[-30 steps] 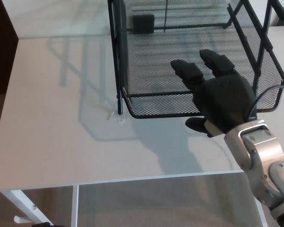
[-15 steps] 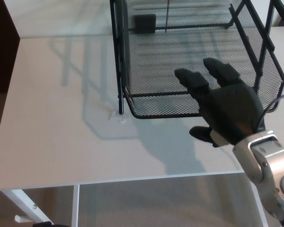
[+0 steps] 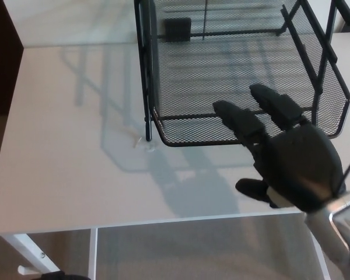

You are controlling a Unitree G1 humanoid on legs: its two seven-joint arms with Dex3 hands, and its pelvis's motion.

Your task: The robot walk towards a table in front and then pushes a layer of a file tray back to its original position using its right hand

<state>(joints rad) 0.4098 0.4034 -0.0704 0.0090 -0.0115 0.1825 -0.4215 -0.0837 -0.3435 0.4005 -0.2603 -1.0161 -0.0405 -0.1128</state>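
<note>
Nearest of all, the robot's black right hand (image 3: 294, 166) comes in from the lower right on a silver forearm (image 3: 338, 233), held above the front part of the flat white table (image 3: 64, 175). Its fingers (image 3: 239, 121) are spread apart and hold nothing: the two thick ones point up and away toward the tray, the thumb sticks out low to the side. The fingertips overlap the front rim of the pushed-in layer in the picture, though whether they touch it I cannot tell. That layer, a black wire-mesh tray layer (image 3: 221, 76) with a raised rim, sits back in the black metal file tray frame (image 3: 143, 64), whose upright posts stand on the table just left of it. The hand's soft shadow lies on the tabletop below the tray's front edge. Farther back, a small black block (image 3: 177, 28) shows through the mesh near the rear.
</note>
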